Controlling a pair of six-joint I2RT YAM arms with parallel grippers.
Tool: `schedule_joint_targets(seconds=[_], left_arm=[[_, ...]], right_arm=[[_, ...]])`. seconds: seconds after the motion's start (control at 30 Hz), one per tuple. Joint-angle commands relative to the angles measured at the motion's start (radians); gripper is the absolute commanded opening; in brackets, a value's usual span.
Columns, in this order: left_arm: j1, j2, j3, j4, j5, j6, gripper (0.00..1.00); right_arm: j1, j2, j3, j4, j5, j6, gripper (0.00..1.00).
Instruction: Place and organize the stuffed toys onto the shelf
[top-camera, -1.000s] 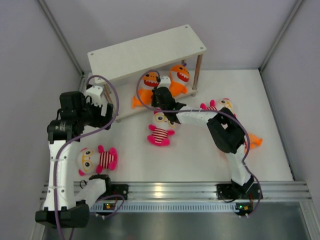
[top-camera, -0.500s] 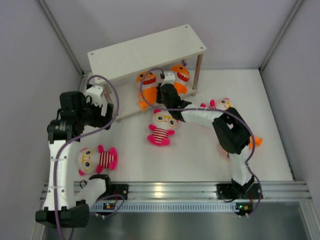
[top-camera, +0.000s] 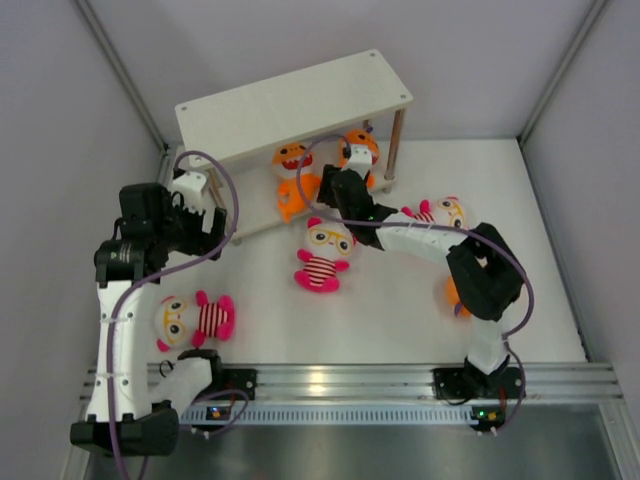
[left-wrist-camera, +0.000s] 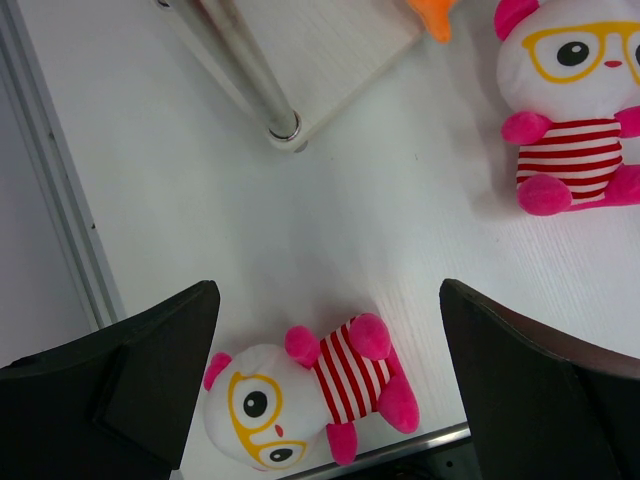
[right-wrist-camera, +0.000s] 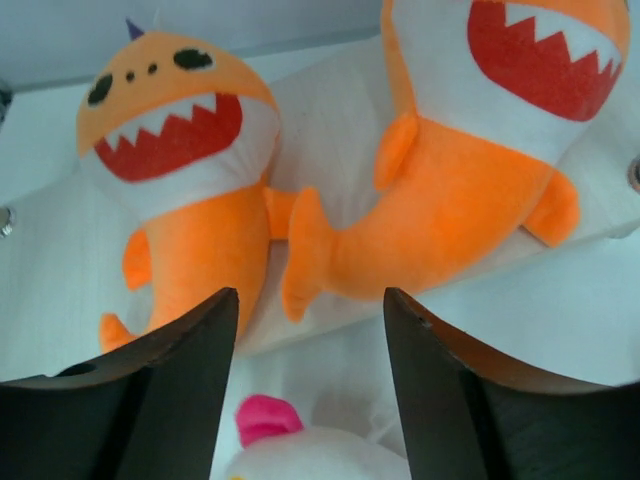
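Right, we are up at the shelf (top-camera: 290, 100) with the right tool (right-wrist-camera: 310, 300), and its jaws stand apart with nothing between them: released. Just ahead of it two orange sharks, the left shark (top-camera: 292, 180) and the right shark (top-camera: 360, 152), sit side by side on the lower board (top-camera: 255, 222), teeth showing. So we judge this as the end of a placing step, with two toys of six shelved.

On the counter (top-camera: 400, 330) we count the rest. The middle doll (top-camera: 322, 255) lies just in front of the shelf, the right doll (top-camera: 442, 212) lies beside the right arm, and the third shark (top-camera: 455, 295) is mostly hidden under that arm's elbow. The near doll (top-camera: 190, 320) lies by the left arm's base, and the left tool (left-wrist-camera: 328, 295) hangs above it, fingers spread wide, touching nothing.

Next, we think, the right tool needs to back out from under the top board without brushing the sharks, then go for the third shark to finish that row.
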Motion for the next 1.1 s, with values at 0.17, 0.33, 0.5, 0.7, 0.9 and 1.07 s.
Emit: schedule_joint_targets(seconds=[0.17, 0.33, 0.5, 0.7, 0.9, 1.07], left_arm=[[0.001, -0.006, -0.003, 0.017, 0.002, 0.008, 0.98], [0.002, -0.006, -0.009, 0.017, 0.004, 0.011, 0.98], [0.001, -0.006, -0.009, 0.017, 0.001, 0.012, 0.98], [0.002, -0.003, 0.003, 0.017, -0.001, 0.011, 0.98], [0.001, 0.003, 0.008, 0.017, 0.008, 0.006, 0.98], [0.002, 0.000, 0.011, 0.015, -0.007, 0.006, 0.98]], right_arm=[[-0.007, 0.179, 0.289, -0.187, 0.214, 0.171, 0.63], [-0.008, 0.239, 0.326, -0.167, 0.230, 0.094, 0.55], [-0.016, 0.222, 0.255, -0.127, 0.210, 0.080, 0.48], [-0.057, 0.162, 0.159, -0.099, 0.180, 0.070, 0.48], [-0.091, 0.133, 0.131, -0.041, 0.107, 0.002, 0.48], [-0.116, 0.171, 0.188, -0.042, 0.026, -0.041, 0.51]])
